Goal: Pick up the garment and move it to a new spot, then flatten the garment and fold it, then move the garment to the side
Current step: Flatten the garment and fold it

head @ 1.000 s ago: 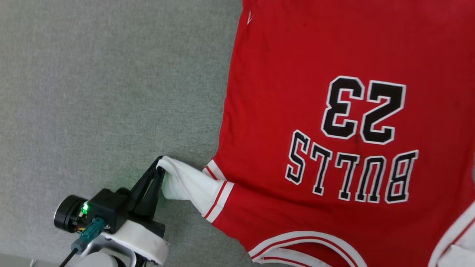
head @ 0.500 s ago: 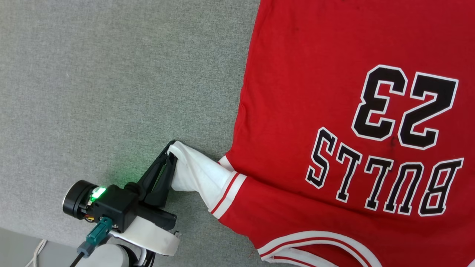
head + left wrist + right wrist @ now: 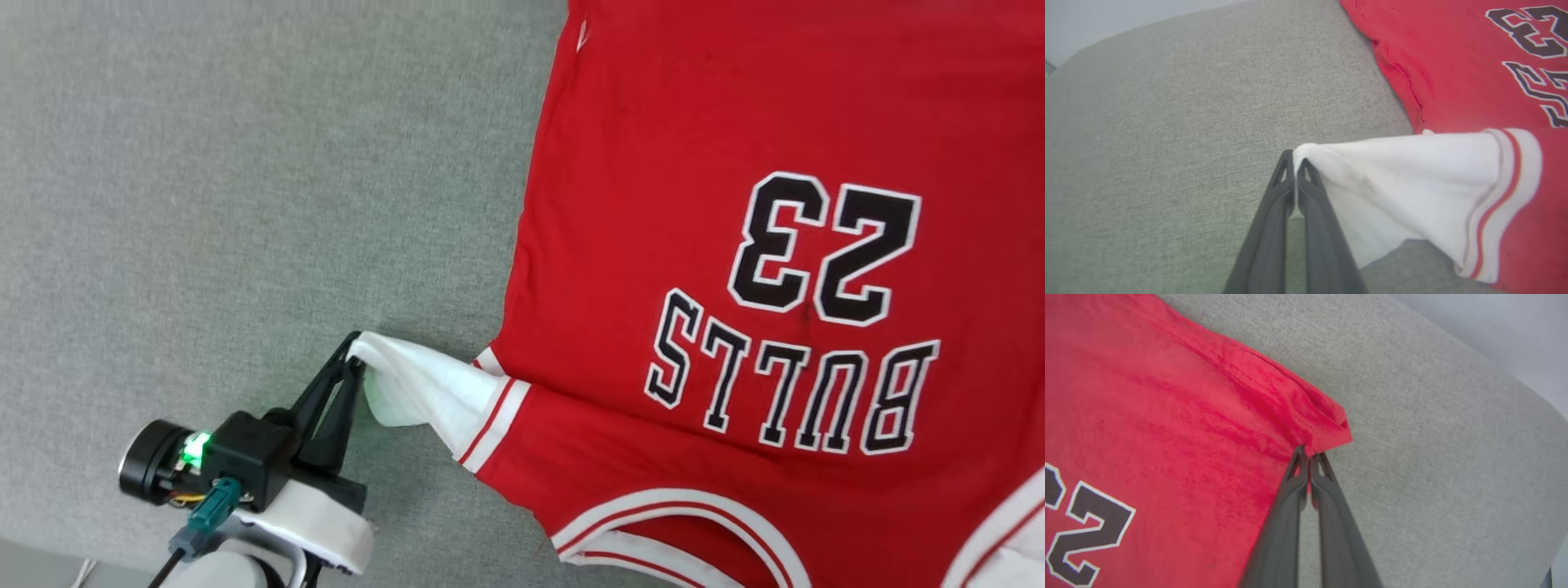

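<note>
The garment (image 3: 735, 122), a red jersey with "BULLS 23" print face up, lies spread on a grey fabric surface at the right of the head view. My left gripper (image 3: 355, 349) is shut on the tip of its white sleeve (image 3: 416, 392), which is pulled out to the left. In the left wrist view the closed left gripper (image 3: 1295, 163) pinches the sleeve (image 3: 1412, 183) at its corner. In the right wrist view my right gripper (image 3: 1308, 455) is shut on a red hem corner of the garment (image 3: 1167, 416).
The grey fabric surface (image 3: 245, 204) stretches left of the jersey. Its near edge (image 3: 33, 555) runs past the lower left corner of the head view. In the right wrist view the surface's edge (image 3: 1515, 375) curves across the upper right, with pale ground beyond.
The head camera has shifted, so the whole picture slid right and then back. My left gripper keeps its hold on the sleeve. My right gripper has shut on the hem corner.
</note>
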